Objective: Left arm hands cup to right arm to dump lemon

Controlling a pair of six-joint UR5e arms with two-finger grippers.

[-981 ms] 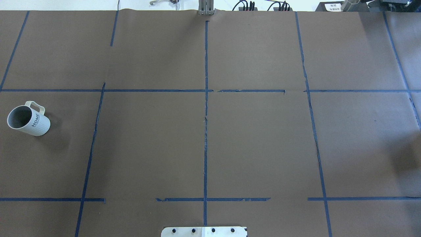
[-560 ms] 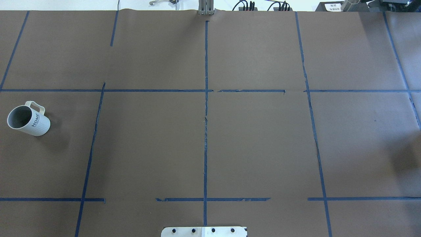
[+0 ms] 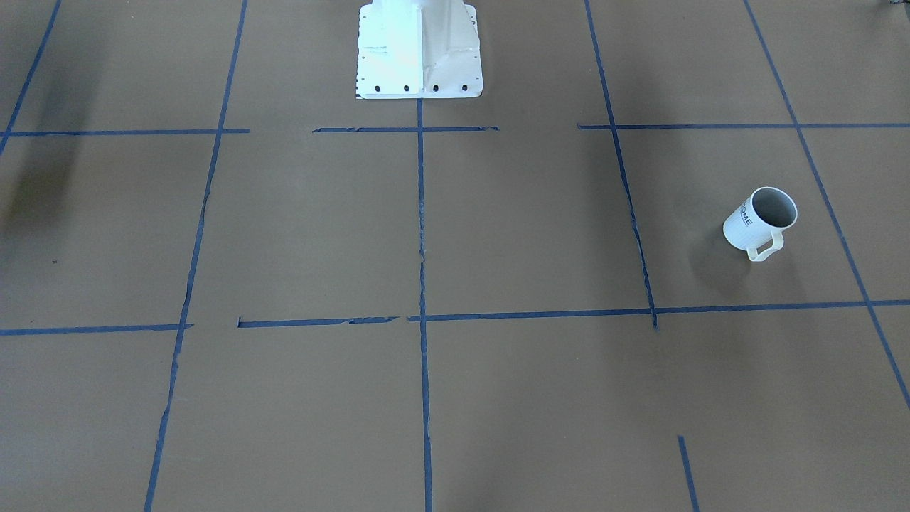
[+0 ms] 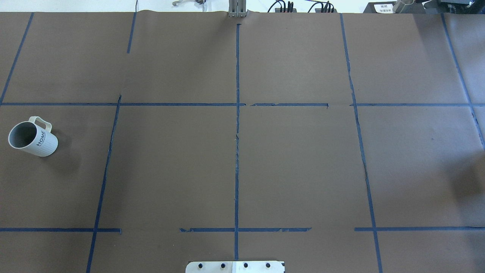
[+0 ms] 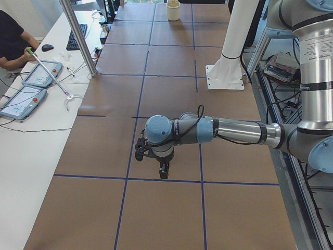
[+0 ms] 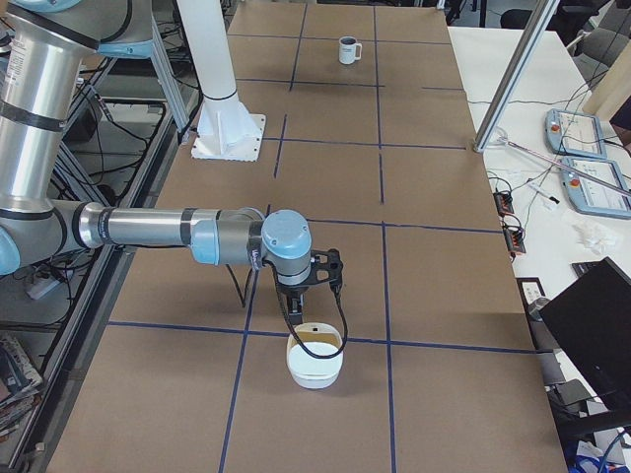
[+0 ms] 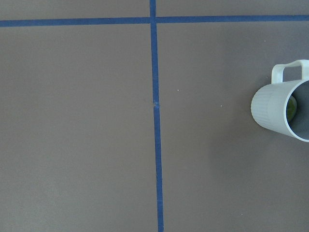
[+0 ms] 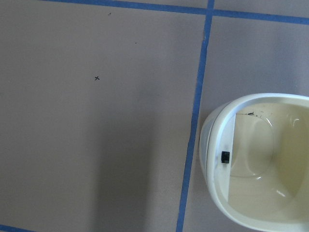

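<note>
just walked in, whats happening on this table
The handover has not started. The white mug stands alone at the left end of the table, with a sliver of yellow-green lemon showing inside. The left arm hovers nearby without touching it. The right arm hangs above a cream bowl at the other end.

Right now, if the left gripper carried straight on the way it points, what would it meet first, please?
Probably the brown paper-covered table, at or near the blue tape line, since the left gripper points straight down. The white mug stands off to one side of that path.
</note>
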